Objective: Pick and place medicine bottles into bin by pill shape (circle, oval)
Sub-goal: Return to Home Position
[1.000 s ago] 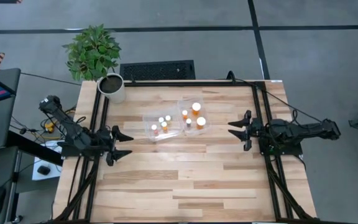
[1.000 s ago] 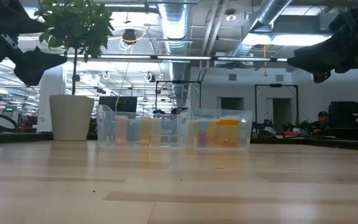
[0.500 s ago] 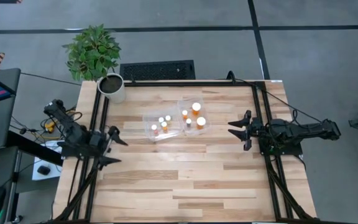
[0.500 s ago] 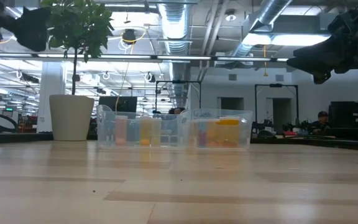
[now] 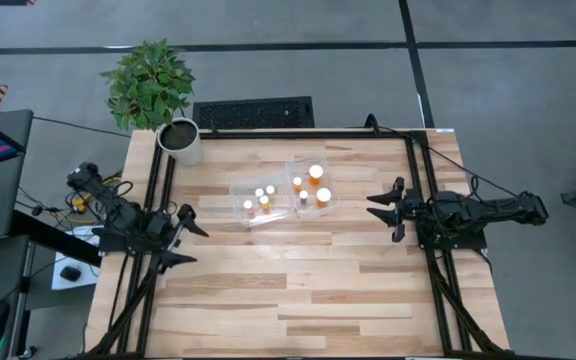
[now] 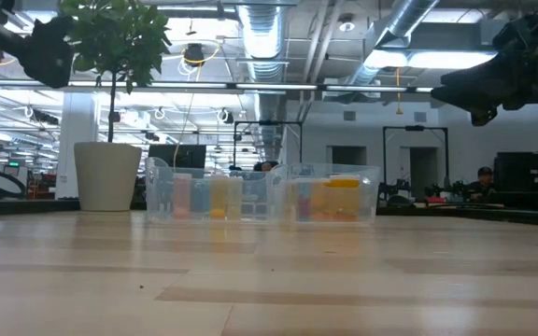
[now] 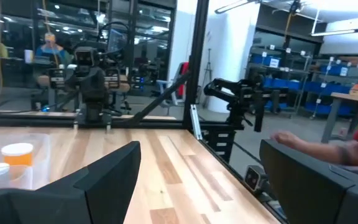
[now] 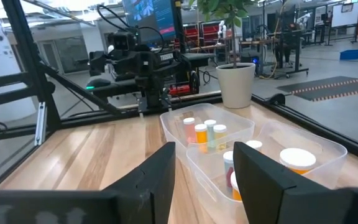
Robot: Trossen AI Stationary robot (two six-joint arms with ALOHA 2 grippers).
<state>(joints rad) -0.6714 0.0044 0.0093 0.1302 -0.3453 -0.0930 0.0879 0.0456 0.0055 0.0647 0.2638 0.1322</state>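
Two clear bins stand side by side at the table's middle, toward the far edge. Several small bottles of mixed colours with white caps (image 5: 260, 200) stand in the left bin. Several more, two of them larger (image 5: 314, 185), stand in the right bin. They also show in the right wrist view (image 8: 207, 134). My left gripper (image 5: 188, 243) is open and empty above the table's left edge, well left of the bins. My right gripper (image 5: 382, 210) is open and empty near the right edge, level with the bins. No bottle shows on the bare table.
A white pot with a green plant (image 5: 179, 140) stands at the far left corner. Black frame rails (image 5: 158, 200) run along the left, right and far edges. A person's arm (image 7: 328, 149) shows beyond the table in the left wrist view. Bare wood lies near the front edge (image 5: 298, 290).
My left gripper has drawn back a little toward the table's left edge and risen, turning slightly so that its fingers slant toward the near side. It stays open. The right arm, the bins and the bottles have kept still.
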